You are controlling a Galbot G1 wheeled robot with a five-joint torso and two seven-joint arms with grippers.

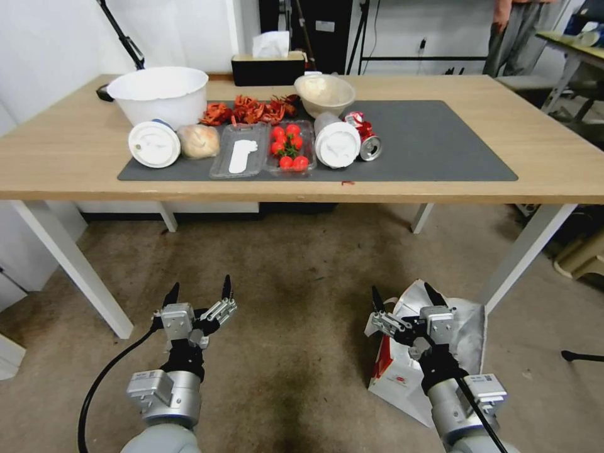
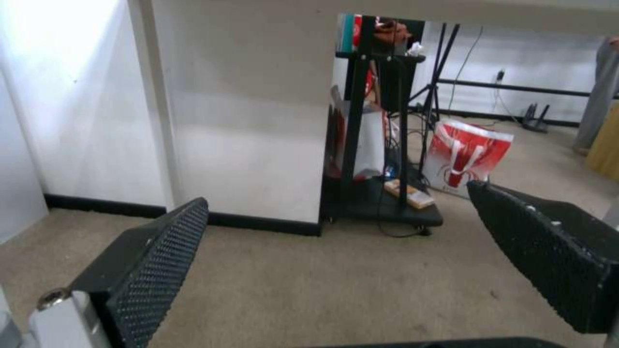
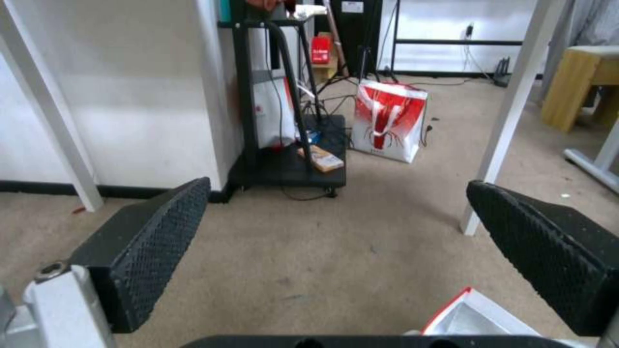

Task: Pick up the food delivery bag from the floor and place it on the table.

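Note:
The food delivery bag (image 1: 395, 381), white with a red side panel and silver foil lining, stands open on the floor (image 1: 283, 277) in front of the table (image 1: 69, 157). My right gripper (image 1: 404, 294) hovers just above the bag's open top, fingers spread wide and holding nothing. In the right wrist view, a corner of the bag (image 3: 478, 315) shows below the open right gripper (image 3: 336, 193). My left gripper (image 1: 199, 288) hangs open over bare carpet to the bag's left. The left wrist view shows the left gripper (image 2: 336, 198) apart from everything.
A dark grey mat (image 1: 440, 145) on the table carries a white bowl (image 1: 160, 94), lidded cups, a tomato tray (image 1: 289, 148) and a can. White table legs (image 1: 525, 248) stand close to the bag. Beyond the table are a black stand (image 3: 284, 159) and another red-and-white bag (image 3: 389, 121).

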